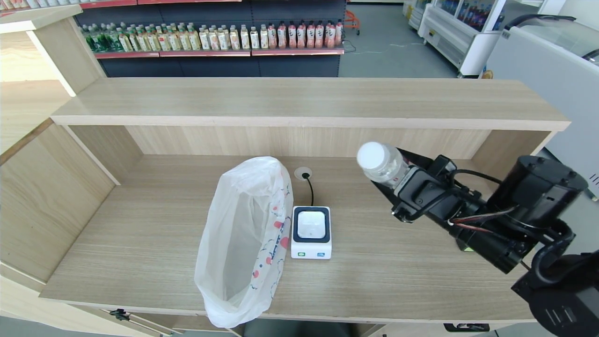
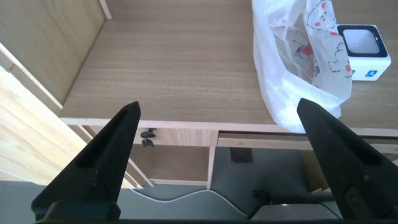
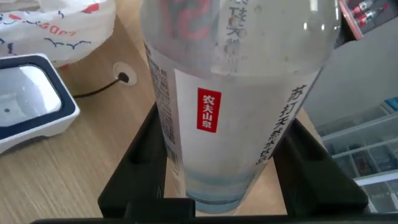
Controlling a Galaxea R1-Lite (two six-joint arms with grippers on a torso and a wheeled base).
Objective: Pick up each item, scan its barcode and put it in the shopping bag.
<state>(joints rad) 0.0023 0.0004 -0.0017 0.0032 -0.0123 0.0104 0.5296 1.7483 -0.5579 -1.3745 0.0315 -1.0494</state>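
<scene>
Right claw clamps bottle, raised right of scanner; cap end tilts scanner-ward. Judgement: you carry bottle left, downward.

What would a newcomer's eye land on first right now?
First, the clear bottle with a white cap, clamped by the jaws of the right gripper and held in the air above the right half of the counter. Next, the white shopping bag standing open near the counter's front edge, with the small white scanner right beside it, on the bottle's side.
</scene>
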